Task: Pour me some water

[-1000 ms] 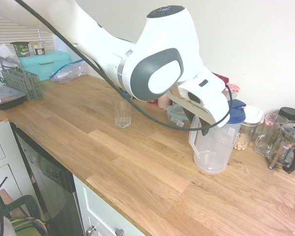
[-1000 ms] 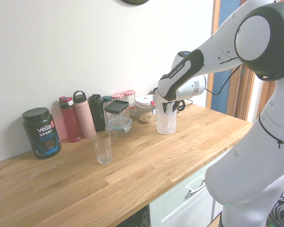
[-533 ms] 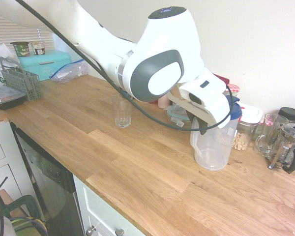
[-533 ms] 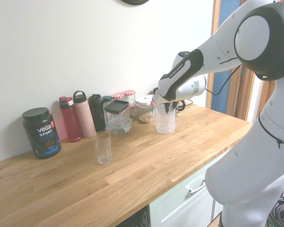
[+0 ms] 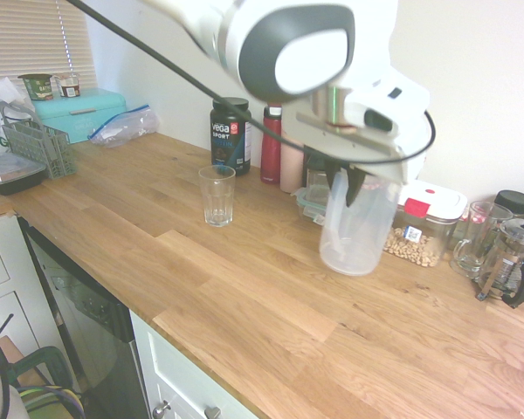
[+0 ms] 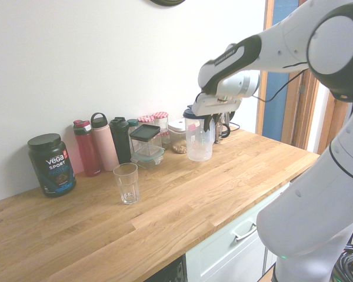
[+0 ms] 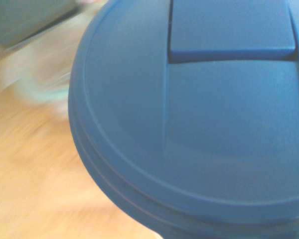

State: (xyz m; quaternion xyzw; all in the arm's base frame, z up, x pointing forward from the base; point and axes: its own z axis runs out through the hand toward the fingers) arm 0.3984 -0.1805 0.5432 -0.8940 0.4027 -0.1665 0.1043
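Above the wooden tabletop [image 5: 244, 297], pitcher [image 5: 356, 225] held upright and clear of the wood, gripper [image 5: 348, 182] clamped on its upper part beneath the blue lid [image 7: 199, 114], which fills the wrist view. Water too faint to make out; by judgement, inside the pitcher. Empty drinking glass [image 5: 217, 195] standing on the tabletop well apart from the pitcher, to its left in the first exterior view and nearer the row of bottles [image 6: 100, 144] along the wall. Open wood between the two. Next move, by the look of it: carry the pitcher sideways toward the glass, keeping it vertical, then tilt over the rim. Spout side not discernible. French press [image 5: 511, 257] at far right, out of the path.
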